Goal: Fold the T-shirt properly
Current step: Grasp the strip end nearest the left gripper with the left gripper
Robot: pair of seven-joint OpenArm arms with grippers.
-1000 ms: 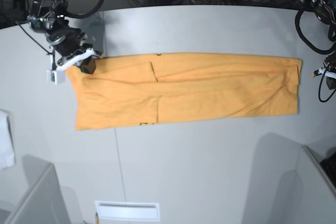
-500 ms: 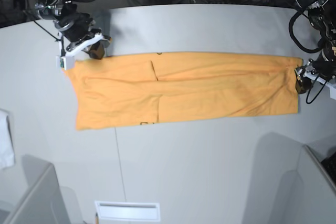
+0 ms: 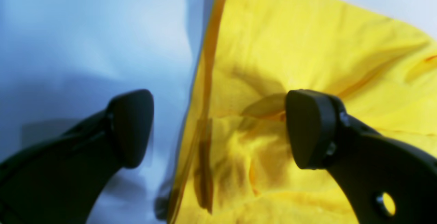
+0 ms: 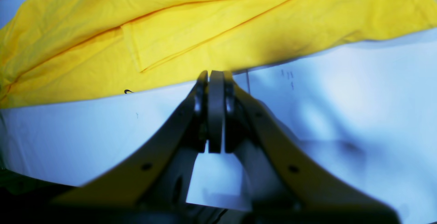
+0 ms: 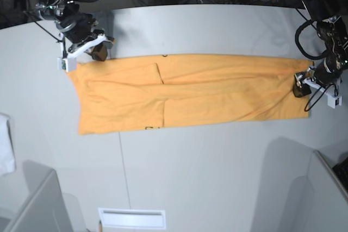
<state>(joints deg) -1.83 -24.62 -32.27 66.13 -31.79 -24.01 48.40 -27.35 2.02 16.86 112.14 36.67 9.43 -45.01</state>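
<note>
Straddling the short edge of the plain light-orange cotton T-shirt point(image 5: 190, 93), the left gripper point(image 3: 218, 128) has its 2 black jaws spread wide, 1 over the pale grey table point(image 5: 217, 167) and 1 over the fabric, w/ nothing pinched yet. In the base view it sits at the shirt's 3 o'clock end.

To do this step well, judged from here: lower so the hem and the puckered layers below it all sit between the jaws, then close fully. Catch every layer, or the fold will peel apart when lifted. Grab near the corner, not mid-edge, so the end lifts square.

The right gripper point(image 4: 215, 80) has its black fingers pressed together, empty, hovering over bare table just off the shirt's long edge. In the base view it sits near the shirt's 10 o'clock corner. It likely needs to open and take the matching corner before both arms move.

The shirt lies flat across the middle of the table as 1 long narrow band, running 9 to 3 o'clock, sides already folded inward. An overlapping flap edge shows left of centre. A small dark mark sits on the 12 o'clock edge, another on the 6 o'clock edge. The surface is mostly smooth, w/ bunching only around the left gripper.
</note>
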